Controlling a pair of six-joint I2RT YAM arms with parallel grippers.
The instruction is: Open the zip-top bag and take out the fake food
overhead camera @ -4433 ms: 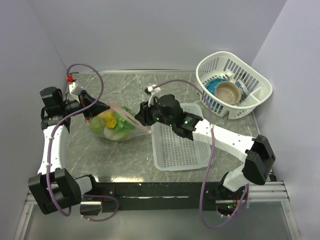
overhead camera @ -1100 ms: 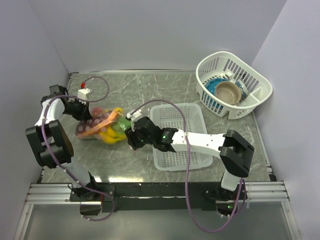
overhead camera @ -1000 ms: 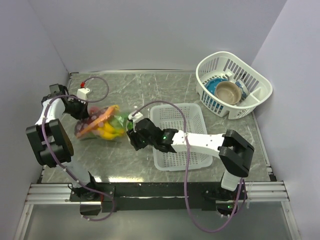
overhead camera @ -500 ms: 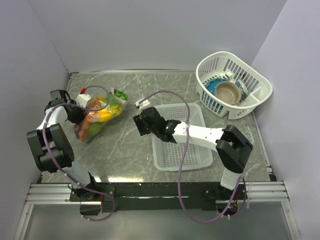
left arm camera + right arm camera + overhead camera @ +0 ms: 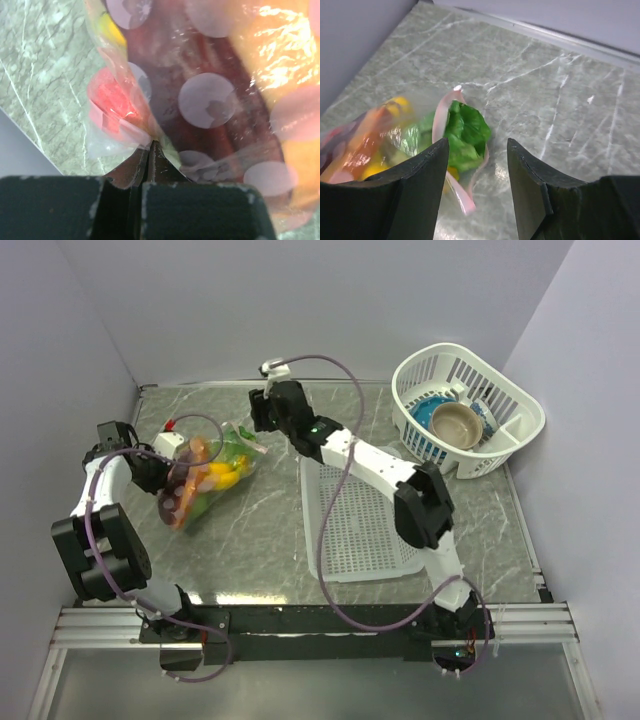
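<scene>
There are two claws, one zip-top bag (image 5: 205, 478), one flat tray (image 5: 360, 525) and one basket (image 5: 468, 405) with two bowls in it: one blue bowl (image 5: 428, 415) and one tan bowl (image 5: 457, 425). Inside the bag I can count at least five pieces of fake food (image 5: 215, 468): a green lettuce leaf (image 5: 465, 131), another green piece, a yellow banana shape (image 5: 222, 472), an orange and dark red slice (image 5: 200, 75) and a pink-red round fruit (image 5: 114, 97).

The bag's long side starts right at the tips of the left claw (image 5: 150, 148) and runs away from it toward the right claw (image 5: 475, 165). Its mouth end, with the pink zip strip (image 5: 442, 120), points at the right claw. The strip bends in a loop around the lettuce, so the mouth is open there.

The left claw is squeezed tight shut on a corner of the bag's thin plastic, at the far end from the zip. The right claw is partly open and has nothing in it – it hangs over the mouth end without touching.

The bag is clear, soft and crinkly, shiny, with pale round dots on it. The lettuce is frilly. The tray is stiff white plastic, a rectangle full of little holes, and it lies behind the right claw, under its arm. The basket is white with slotted walls – well away from both claws. The table (image 5: 560, 90) is grey-green stone with white veins.
</scene>
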